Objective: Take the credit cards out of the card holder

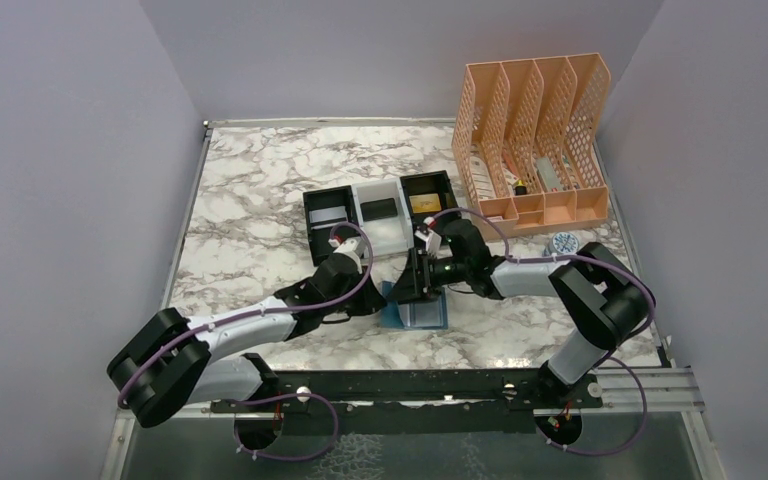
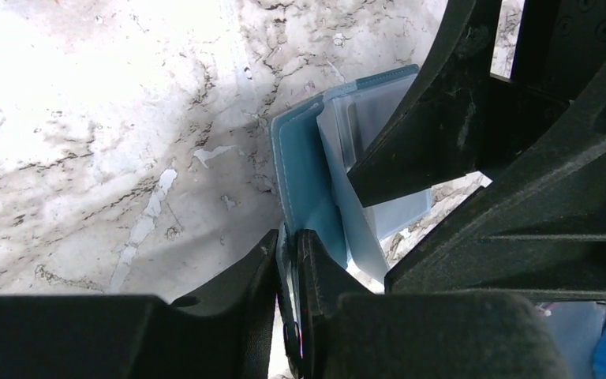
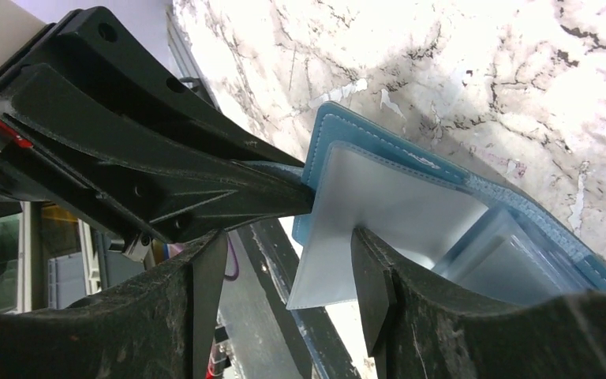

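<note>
The blue card holder [image 1: 422, 315] lies open on the marble between both arms. My left gripper [image 2: 286, 245] is shut on the edge of its teal cover [image 2: 308, 166]. My right gripper [image 3: 288, 276] stands open over the holder [image 3: 442, 170]. A pale clear inner sleeve [image 3: 379, 197] hangs between the right gripper's fingers and touches the right-hand one. The sleeves that show hold no card that I can make out. A black card [image 1: 378, 209] and a gold card [image 1: 423, 203] lie in the black-and-white tray [image 1: 312, 225] behind.
A peach mesh file organizer [image 1: 535, 130] stands at the back right. A small round patterned object [image 1: 564, 242] lies in front of it. Grey walls close in the table on three sides. A metal rail [image 1: 460, 385] runs along the near edge.
</note>
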`<action>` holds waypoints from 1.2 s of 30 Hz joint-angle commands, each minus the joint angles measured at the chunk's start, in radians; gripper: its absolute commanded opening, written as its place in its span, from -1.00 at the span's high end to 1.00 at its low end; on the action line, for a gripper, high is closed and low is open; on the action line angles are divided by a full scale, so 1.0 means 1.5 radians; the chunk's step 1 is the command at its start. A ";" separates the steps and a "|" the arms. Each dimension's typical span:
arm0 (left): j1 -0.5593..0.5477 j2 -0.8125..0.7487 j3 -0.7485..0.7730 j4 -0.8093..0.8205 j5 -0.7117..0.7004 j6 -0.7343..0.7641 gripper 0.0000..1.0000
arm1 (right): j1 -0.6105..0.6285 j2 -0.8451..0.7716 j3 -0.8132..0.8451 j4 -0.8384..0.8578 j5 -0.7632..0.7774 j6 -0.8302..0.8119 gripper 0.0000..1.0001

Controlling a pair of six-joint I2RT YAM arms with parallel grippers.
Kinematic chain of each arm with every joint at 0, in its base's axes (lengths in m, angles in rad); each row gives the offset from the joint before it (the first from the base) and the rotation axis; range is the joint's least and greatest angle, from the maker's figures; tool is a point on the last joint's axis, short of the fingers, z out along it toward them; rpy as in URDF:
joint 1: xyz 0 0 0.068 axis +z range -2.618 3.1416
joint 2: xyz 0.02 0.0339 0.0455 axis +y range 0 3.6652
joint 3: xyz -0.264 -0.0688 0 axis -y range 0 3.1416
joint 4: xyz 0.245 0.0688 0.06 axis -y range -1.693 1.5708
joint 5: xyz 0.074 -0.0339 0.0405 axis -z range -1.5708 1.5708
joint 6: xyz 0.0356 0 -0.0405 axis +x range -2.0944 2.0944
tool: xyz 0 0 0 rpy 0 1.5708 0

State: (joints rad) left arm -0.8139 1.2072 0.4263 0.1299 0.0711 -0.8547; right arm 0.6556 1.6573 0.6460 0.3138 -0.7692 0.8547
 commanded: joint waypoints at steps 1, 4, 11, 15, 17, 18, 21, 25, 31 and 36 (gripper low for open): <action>-0.005 -0.024 -0.016 -0.005 0.003 -0.007 0.59 | 0.004 0.015 -0.024 0.063 0.018 0.046 -0.20; -0.005 -0.036 -0.016 -0.008 0.001 -0.010 0.40 | 0.004 0.024 -0.035 0.056 0.043 0.056 -0.20; -0.005 -0.049 -0.024 0.007 0.004 -0.020 -0.05 | 0.004 0.038 -0.073 0.134 0.043 0.106 -0.20; -0.005 -0.036 -0.035 0.032 0.015 -0.026 -0.09 | 0.003 0.034 -0.077 0.135 0.057 0.117 -0.19; -0.004 -0.021 -0.031 0.031 0.015 -0.026 -0.09 | 0.004 0.032 -0.076 0.131 0.061 0.117 -0.16; -0.005 -0.014 -0.029 0.031 0.016 -0.026 -0.09 | 0.004 0.029 -0.076 0.128 0.063 0.117 -0.10; -0.004 0.000 -0.028 0.050 0.024 -0.028 -0.09 | 0.004 0.028 -0.074 0.119 0.067 0.115 -0.02; -0.004 0.008 -0.017 0.054 0.029 -0.024 -0.11 | 0.004 0.033 -0.070 0.110 0.063 0.111 0.02; -0.004 0.013 -0.013 0.053 0.030 -0.019 -0.12 | 0.004 0.029 -0.064 0.093 0.074 0.104 0.16; -0.005 0.012 -0.010 0.052 0.032 -0.018 -0.23 | 0.004 0.027 -0.062 0.084 0.073 0.103 0.17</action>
State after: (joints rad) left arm -0.8139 1.2217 0.3832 0.1719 0.0872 -0.8871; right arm 0.6552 1.6989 0.5411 0.4587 -0.6899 1.0233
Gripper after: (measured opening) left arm 0.580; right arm 0.418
